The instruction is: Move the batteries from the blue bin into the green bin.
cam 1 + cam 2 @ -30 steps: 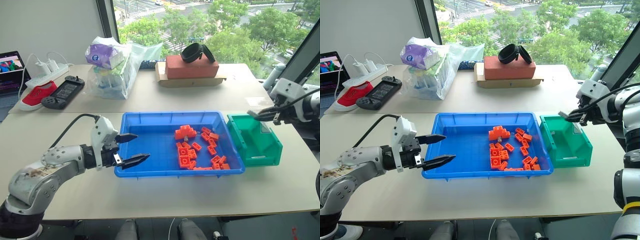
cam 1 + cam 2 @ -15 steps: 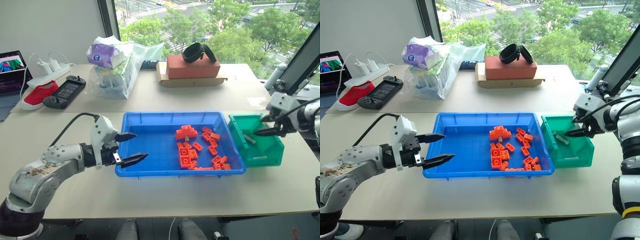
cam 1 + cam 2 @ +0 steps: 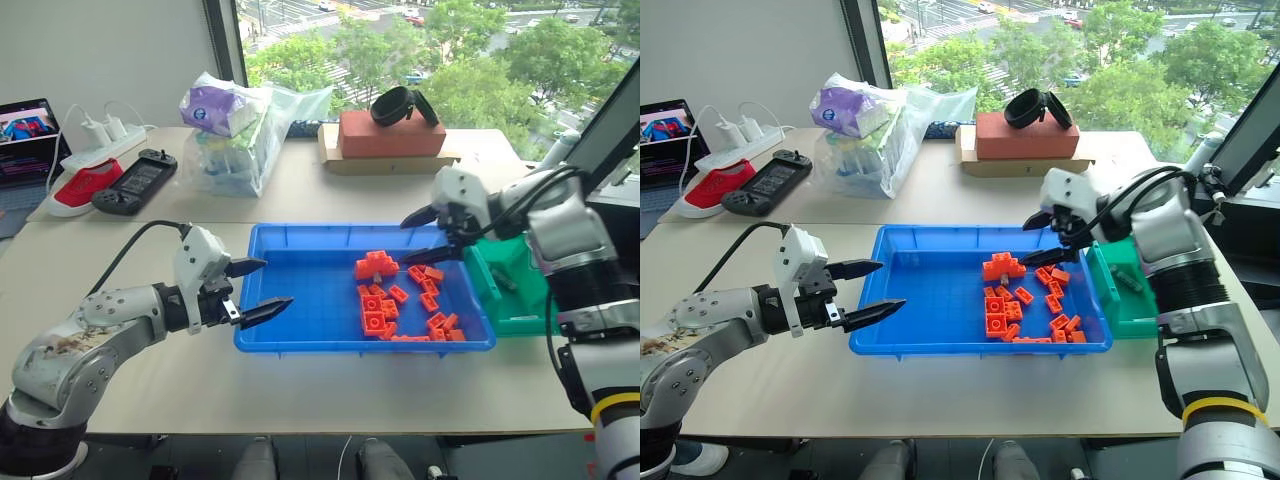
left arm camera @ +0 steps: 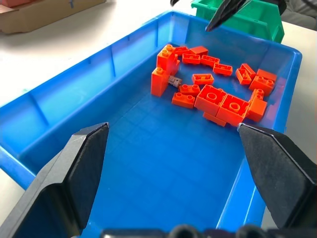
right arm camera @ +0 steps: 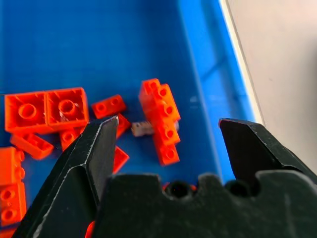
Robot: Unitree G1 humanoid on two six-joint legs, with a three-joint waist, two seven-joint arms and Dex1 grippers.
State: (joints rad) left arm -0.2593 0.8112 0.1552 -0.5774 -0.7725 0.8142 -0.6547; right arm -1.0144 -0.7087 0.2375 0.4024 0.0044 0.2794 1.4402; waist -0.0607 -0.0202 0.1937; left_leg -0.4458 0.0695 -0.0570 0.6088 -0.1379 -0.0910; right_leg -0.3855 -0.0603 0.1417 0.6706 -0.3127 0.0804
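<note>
The blue bin [image 3: 300, 229] lies at the table's middle with orange bricks [image 3: 400, 300] piled in its right half. One small grey battery [image 4: 174, 81] lies against the tall brick stack, also seen as a battery [image 5: 142, 128] in the right wrist view. The green bin [image 3: 522, 300] stands against the blue bin's right end, with a battery [image 3: 1127, 279] inside it. My right gripper [image 3: 409, 243] hangs open and empty above the bricks, over the stack. My left gripper [image 3: 276, 282] is open and empty at the blue bin's left end.
Behind the bins are a red-brown box with a black object on cardboard [image 3: 390, 133], a plastic bag of goods [image 3: 235, 135], a game controller [image 3: 135, 180], a red shoe [image 3: 75, 190] and a power strip [image 3: 105, 135]. Bare tabletop lies in front of the bins.
My right gripper opened over the green bin, a battery dropped in, then it swung left to above the bricks in the blue bin. The left arm stayed put.
</note>
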